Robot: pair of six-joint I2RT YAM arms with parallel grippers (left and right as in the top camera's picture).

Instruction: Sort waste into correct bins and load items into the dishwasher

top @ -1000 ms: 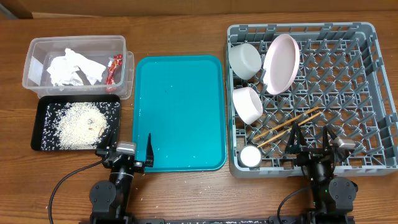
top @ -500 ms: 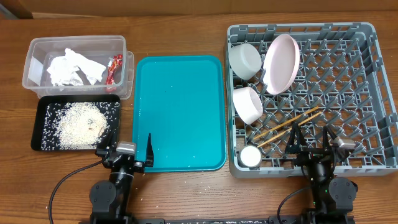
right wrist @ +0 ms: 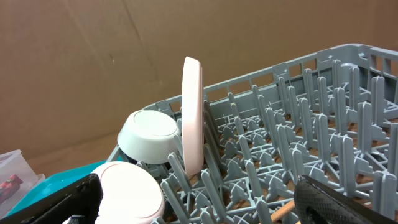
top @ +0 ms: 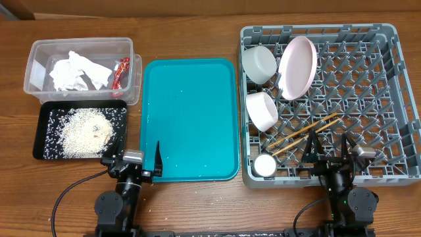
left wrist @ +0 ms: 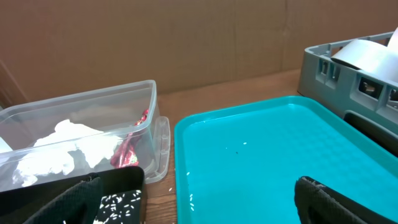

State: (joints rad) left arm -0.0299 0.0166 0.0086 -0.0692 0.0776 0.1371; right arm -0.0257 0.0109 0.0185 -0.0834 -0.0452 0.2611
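The grey dish rack (top: 368, 99) holds a pink plate (top: 297, 67) on edge, two white bowls (top: 258, 64) (top: 262, 110), a small white cup (top: 266, 166) and wooden chopsticks (top: 306, 132). The clear tub (top: 39, 49) holds white tissue (top: 77, 72) and a red wrapper (top: 121, 72). The black tray (top: 47, 151) holds rice (top: 82, 131). My left gripper (top: 133, 161) is open and empty at the teal tray's near left corner. My right gripper (top: 327, 150) is open and empty over the rack's near edge. The pink plate (right wrist: 192, 115) and a bowl (right wrist: 148, 137) show in the right wrist view.
The large teal serving tray (top: 191, 118) lies between the bins and the rack, with a few rice grains on it. It also fills the left wrist view (left wrist: 267, 155), beside the tub (left wrist: 81, 134). A few grains lie on the wooden table near the left arm.
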